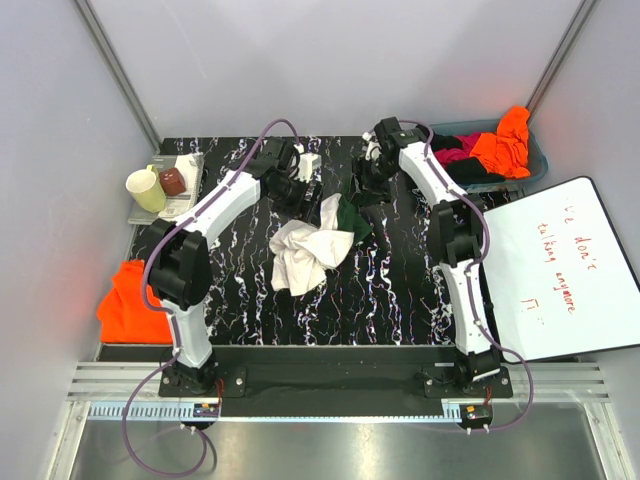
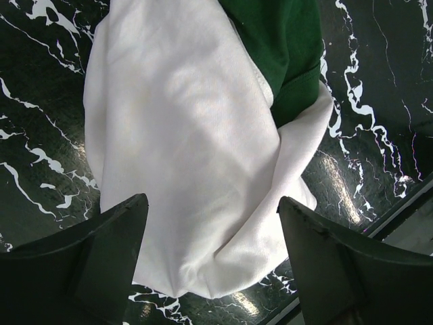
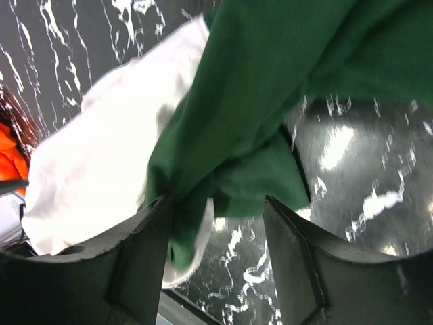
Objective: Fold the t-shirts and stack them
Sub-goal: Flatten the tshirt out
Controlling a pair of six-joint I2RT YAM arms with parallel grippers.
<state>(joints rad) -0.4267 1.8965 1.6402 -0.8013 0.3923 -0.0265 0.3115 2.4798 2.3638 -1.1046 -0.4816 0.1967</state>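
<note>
Claws on both arms stand released. Seen from its wrist, the left claw (image 2: 211, 203) has its two dark fingers (image 2: 101, 264) spread wide and hangs over the cream t-shirt (image 2: 189, 135); no cloth is pinched between them. The right claw (image 3: 216, 203) is spread as well. The shirt's dark green sleeve (image 3: 257, 101) is bunched across the gap between its fingers (image 3: 304, 271), and I cannot tell whether the cloth touches them.

From above, the cream t-shirt lies crumpled near the middle of the black marbled bench (image 1: 400, 300). Its green sleeve is turned toward the far edge, and both claws sit close beside that end.

At the far right corner a blue-grey bin (image 1: 535, 165) holds an orange t-shirt (image 1: 508, 140) draped over its rim, a magenta t-shirt (image 1: 455, 155) and a black t-shirt (image 1: 475, 175). A second orange t-shirt (image 1: 130, 305) is heaped at the left edge, toward the near corner. A white board (image 1: 560, 270) with red writing lies along the right edge. At the far left corner a pale mug (image 1: 147, 190) and a small brown object (image 1: 173, 181) sit on a grey tray (image 1: 190, 165).
</note>
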